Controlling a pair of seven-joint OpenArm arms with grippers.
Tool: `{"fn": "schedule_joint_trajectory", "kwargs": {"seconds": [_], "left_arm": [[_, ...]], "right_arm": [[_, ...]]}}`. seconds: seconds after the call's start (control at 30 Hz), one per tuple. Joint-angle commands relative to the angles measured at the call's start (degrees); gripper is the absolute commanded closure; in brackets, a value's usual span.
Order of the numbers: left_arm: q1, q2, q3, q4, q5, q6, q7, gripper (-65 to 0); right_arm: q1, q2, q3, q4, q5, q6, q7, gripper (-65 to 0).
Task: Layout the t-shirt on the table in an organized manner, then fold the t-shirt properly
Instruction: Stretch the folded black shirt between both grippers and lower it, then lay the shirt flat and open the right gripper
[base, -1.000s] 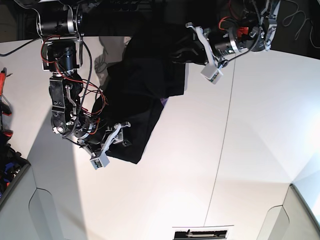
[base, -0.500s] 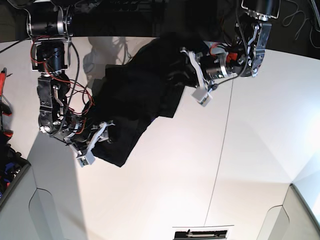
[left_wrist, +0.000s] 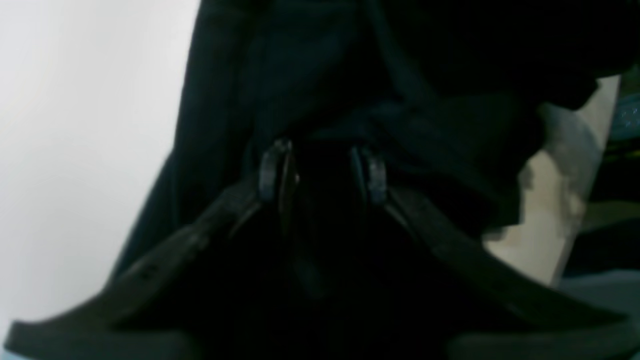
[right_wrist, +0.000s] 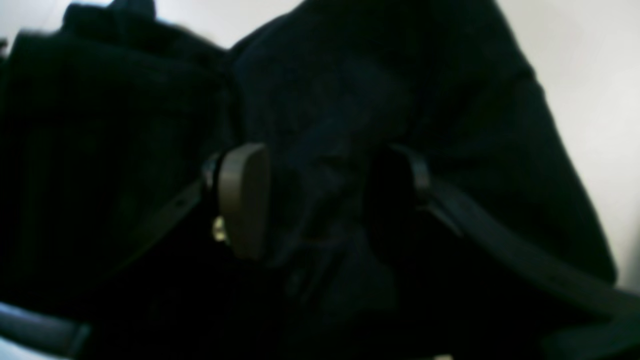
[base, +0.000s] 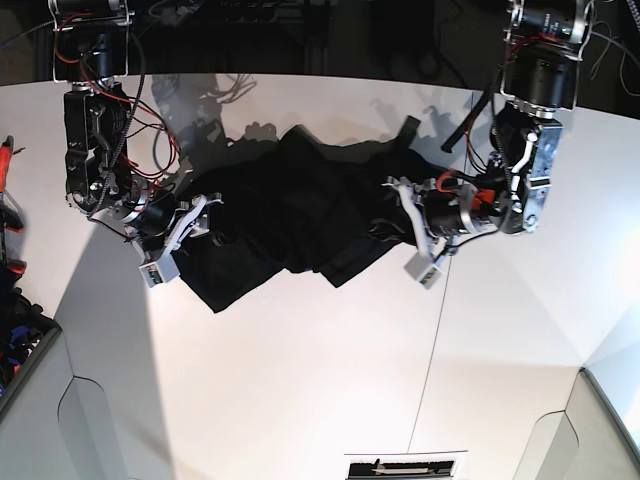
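The black t-shirt (base: 290, 220) lies stretched sideways across the back half of the white table (base: 300, 380), rumpled, with no print showing. My left gripper (base: 402, 222) holds its right end, and in the left wrist view this gripper (left_wrist: 322, 172) is partly open around a fold of the dark t-shirt (left_wrist: 300, 75). My right gripper (base: 197, 222) holds the left end. In the right wrist view that gripper (right_wrist: 320, 192) has bunched t-shirt (right_wrist: 350, 100) cloth between its fingers (right_wrist: 242, 200). Bare table (left_wrist: 75, 125) shows beside the cloth.
A thin dark seam (base: 440, 320) runs down the table right of the shirt. Cut-out corners sit at the front left (base: 80, 400) and front right (base: 570, 420). Red tools (base: 8, 200) lie at the left edge. A dark slotted part (base: 405, 467) sits at the front edge.
My left arm has come down with the shirt in its grip. The cloth, bunched high at the back before, now lies pulled out sideways on the table.
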Motion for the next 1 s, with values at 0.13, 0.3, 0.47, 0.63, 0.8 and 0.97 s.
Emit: {"fn": "schedule_joint_trajectory", "kwargs": {"seconds": [0.13,0.3,0.47,0.63,0.8,0.97], "left_arm": [[-1.7,-8.2,-2.9,6.1,-12.6,0.3,3.1,-35.3],[-0.7,-11.4,-9.9,7.9,-21.7,0.3,9.3,-35.3],[9.1,-11.6,-20.9,7.9,-24.8,0.3,9.7,-35.3],[19.2,-8.6,-31.5,7.9,-29.0,0.3,10.1,-37.3],[20.5,-2.1,-30.3,7.9,-23.4,0.3,8.7,-37.4],[20.3,1.3,-29.4,7.9,-16.2,0.3,6.1,-37.4]], "right_arm": [[0.2,0.4,0.1,2.2,-1.1,0.2,-0.4,0.0],[0.3,0.4,0.1,2.2,-1.1,0.2,-0.4,0.0],[0.3,0.4,0.1,2.2,-1.1,0.2,-0.4,0.0],[0.3,0.4,0.1,2.2,-1.1,0.2,-0.4,0.0],[0.3,0.4,0.1,2.2,-1.1,0.2,-0.5,0.0],[0.3,0.3,0.1,2.2,-1.0,0.2,-0.9,0.0]]}}
